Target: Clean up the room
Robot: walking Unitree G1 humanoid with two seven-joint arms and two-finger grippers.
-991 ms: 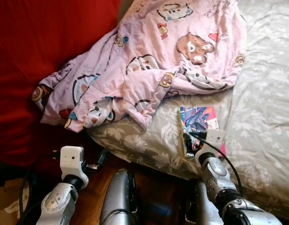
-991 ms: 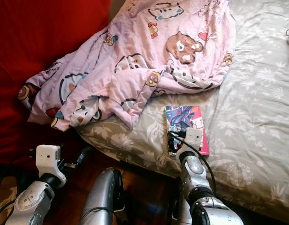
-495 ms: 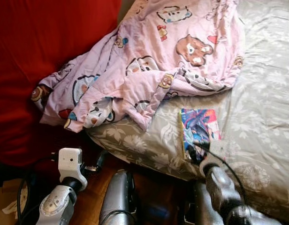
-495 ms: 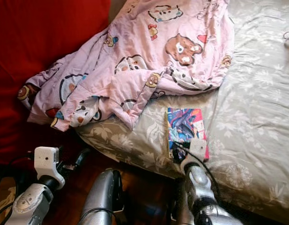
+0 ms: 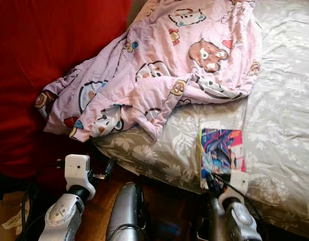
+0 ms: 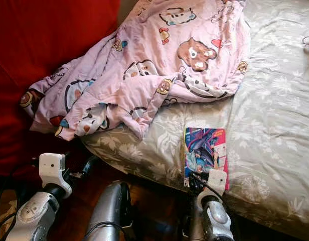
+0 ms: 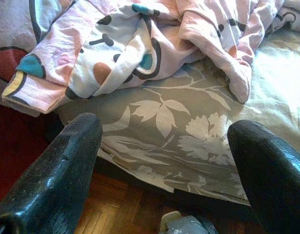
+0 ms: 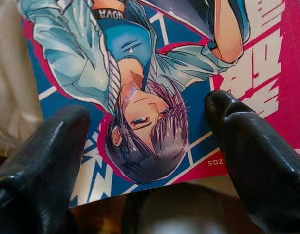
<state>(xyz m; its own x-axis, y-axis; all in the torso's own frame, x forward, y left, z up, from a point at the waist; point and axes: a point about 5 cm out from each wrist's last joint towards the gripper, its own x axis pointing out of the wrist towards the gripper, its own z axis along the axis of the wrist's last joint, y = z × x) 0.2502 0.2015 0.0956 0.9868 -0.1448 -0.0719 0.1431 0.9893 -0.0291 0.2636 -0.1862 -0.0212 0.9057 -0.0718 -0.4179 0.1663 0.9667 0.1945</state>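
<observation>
A colourful comic book (image 5: 222,153) lies face up on the grey floral bed sheet (image 5: 285,100), at the near edge of the mattress. My right gripper (image 8: 145,117) is at the book's near edge, open, with one black finger (image 8: 247,146) on each side over the cover (image 8: 155,73). A crumpled pink cartoon blanket (image 5: 164,65) is heaped on the bed's left part and hangs over its corner. My left gripper (image 7: 164,131) is held open just in front of the mattress edge below that blanket (image 7: 116,53), holding nothing.
A large red fabric surface (image 5: 44,60) stands to the left of the bed. Dark wooden floor (image 5: 102,211) shows below the mattress edge. Cardboard and paper scraps (image 5: 9,221) lie at the lower left, beside black cables.
The right arm has drawn back toward me, and the comic book has slid with it toward the near edge of the bed. The left arm has barely moved.
</observation>
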